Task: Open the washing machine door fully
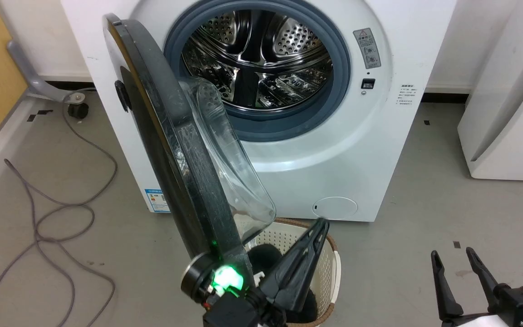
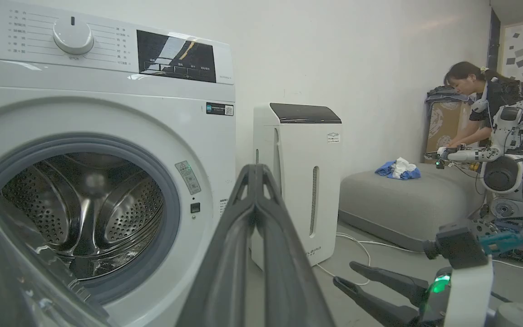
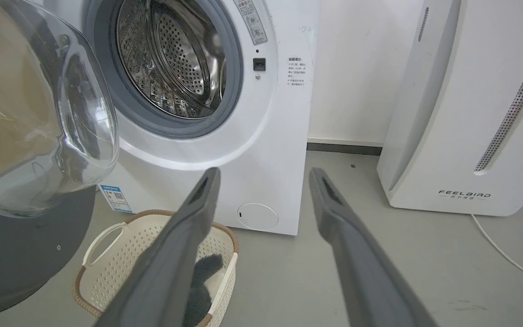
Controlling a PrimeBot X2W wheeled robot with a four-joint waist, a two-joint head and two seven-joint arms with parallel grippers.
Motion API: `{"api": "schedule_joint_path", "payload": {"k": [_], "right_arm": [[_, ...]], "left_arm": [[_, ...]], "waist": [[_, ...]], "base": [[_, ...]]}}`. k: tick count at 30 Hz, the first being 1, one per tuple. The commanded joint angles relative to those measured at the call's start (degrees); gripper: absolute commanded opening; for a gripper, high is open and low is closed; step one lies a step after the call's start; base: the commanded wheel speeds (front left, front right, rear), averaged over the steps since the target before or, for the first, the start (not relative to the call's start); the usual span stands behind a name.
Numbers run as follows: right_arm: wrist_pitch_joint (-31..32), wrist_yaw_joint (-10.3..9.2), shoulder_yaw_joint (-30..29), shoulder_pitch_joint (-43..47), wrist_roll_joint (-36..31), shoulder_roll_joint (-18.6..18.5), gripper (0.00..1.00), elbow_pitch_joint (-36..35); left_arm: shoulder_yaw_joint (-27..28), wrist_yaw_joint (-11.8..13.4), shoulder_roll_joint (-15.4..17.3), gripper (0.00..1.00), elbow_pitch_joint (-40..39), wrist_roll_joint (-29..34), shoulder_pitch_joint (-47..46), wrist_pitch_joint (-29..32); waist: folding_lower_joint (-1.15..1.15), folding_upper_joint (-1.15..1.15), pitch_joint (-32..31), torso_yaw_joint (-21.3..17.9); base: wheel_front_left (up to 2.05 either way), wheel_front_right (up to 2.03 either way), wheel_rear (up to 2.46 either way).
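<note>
The door (image 1: 161,136) is seen edge-on in the head view, running from the upper left down to the lower centre. It is swung well off the washer (image 1: 334,150) but is judged not yet fully open. Its glass bowl (image 1: 225,154) bulges toward the right of the frame.

The left gripper (image 1: 320,223) is placed at the lower centre, on the bowl side of the door's free edge. Its fingers are pressed together with nothing pinched, and whether the door is touched cannot be told. The right gripper (image 1: 452,253) is held at the lower right, well apart from the door, its fingers spread and empty. A basket (image 1: 337,270) stands on the floor just under the door's lower edge and the left fingers.

If the push is given through the closed fingers, a slip along the glossy rim or the smooth glass is to be expected, and contact could be lost. The left wrist (image 1: 225,278) could be caught on the door's edge as the arc widens. The basket could be clipped if the arm is lowered. The door could be strained if force is applied past its stop.
</note>
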Motion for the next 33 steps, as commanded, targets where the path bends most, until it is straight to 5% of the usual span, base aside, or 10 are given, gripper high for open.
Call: {"api": "schedule_joint_path", "payload": {"k": [1, 23, 33], "right_arm": [[-0.2, -0.04, 0.1, -0.4, 0.5, 0.2, 1.00, 0.1], [-0.2, -0.04, -0.4, -0.5, 0.5, 0.2, 1.00, 1.2], [-0.2, -0.04, -0.2, -0.3, 1.0, 0.2, 1.00, 1.9]], "left_arm": [[-0.2, -0.4, 0.1, 0.00, 0.4, 0.4, 0.9, -0.3], [5.9, -0.3, 0.2, 0.00, 11.6, 0.8, 5.0, -0.3], [6.5, 0.0, 0.1, 0.00, 12.7, 0.4, 5.5, -0.3]], "waist": [[0.00, 0.00, 0.0, 0.0], [0.00, 0.00, 0.7, 1.8], [0.00, 0.00, 0.2, 5.5]], "base": [[0.00, 0.00, 0.00], [0.00, 0.00, 0.00], [0.00, 0.00, 0.00]]}}
